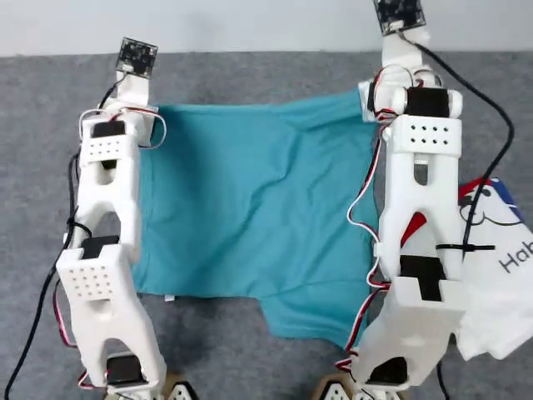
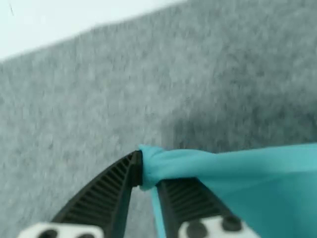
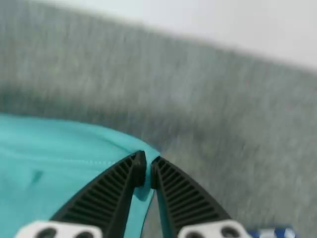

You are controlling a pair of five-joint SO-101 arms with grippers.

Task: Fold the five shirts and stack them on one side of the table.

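Clamping teal shirt [image 1: 250, 217] corners, left gripper [image 2: 143, 173] and right gripper [image 3: 147, 171] sit near the far table [image 1: 266, 79] edge.

Teal shirt [image 1: 250, 208] — soft matt cloth, table [image 1: 216, 350] — rough grey felt

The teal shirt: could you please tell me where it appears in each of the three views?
High view: the teal shirt lies spread out mid-picture on the grey table cover.
Left wrist view: its bunched corner is pinched in the left gripper.
Right wrist view: its edge is pinched in the right gripper.
Shared landmark: the grey table cover around the shirt.
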